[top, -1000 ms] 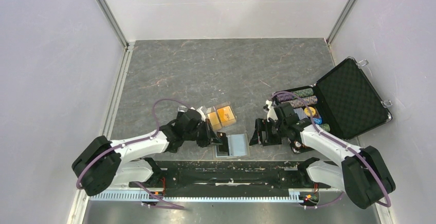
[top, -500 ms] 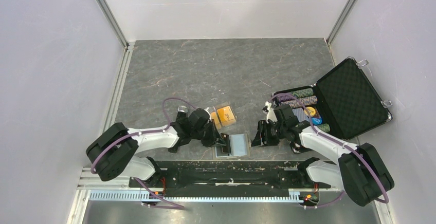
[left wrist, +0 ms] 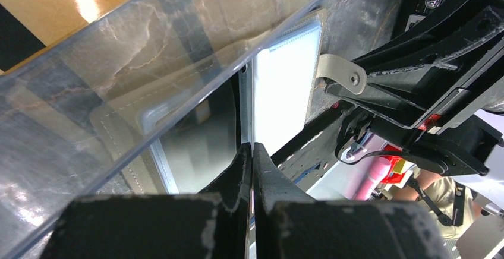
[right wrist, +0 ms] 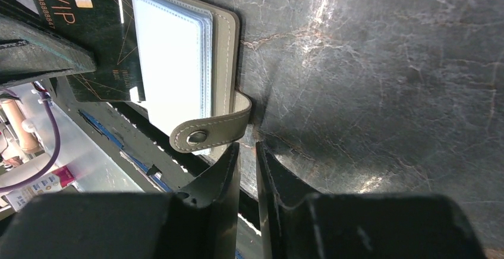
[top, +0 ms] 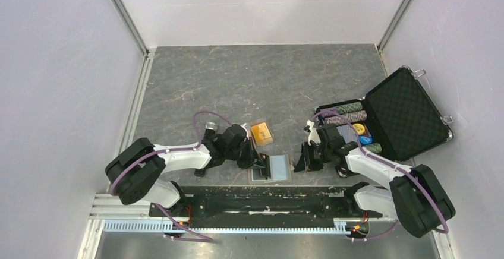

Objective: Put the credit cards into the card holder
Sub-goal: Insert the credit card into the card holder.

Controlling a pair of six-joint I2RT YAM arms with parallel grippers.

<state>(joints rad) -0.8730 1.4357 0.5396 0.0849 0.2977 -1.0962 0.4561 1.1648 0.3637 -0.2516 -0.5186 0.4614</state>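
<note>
The card holder (top: 279, 167) lies open near the table's front edge, its pale inside (right wrist: 175, 63) facing up. My left gripper (top: 257, 163) is shut on a black credit card (right wrist: 89, 39), which lies slanted over the holder's left page. In the left wrist view that gripper (left wrist: 252, 149) pinches the card edge-on above the holder (left wrist: 282, 87). An orange credit card (top: 261, 132) lies just behind the holder. My right gripper (top: 299, 163) sits at the holder's right edge. Its jaws (right wrist: 246, 146) stand a narrow gap apart just short of the snap tab (right wrist: 208, 131), with nothing between them.
An open black chip case (top: 404, 113) with rows of poker chips (top: 347, 109) stands at the right. A long black bar (top: 267, 199) runs along the near edge. A clear plastic piece (left wrist: 178, 51) crosses the left wrist view over the orange card (left wrist: 71, 0).
My left gripper moved slightly right and down with the black card, keeping it over the holder. The right gripper's jaws narrowed from wide open to a thin gap and edged toward the tab.
</note>
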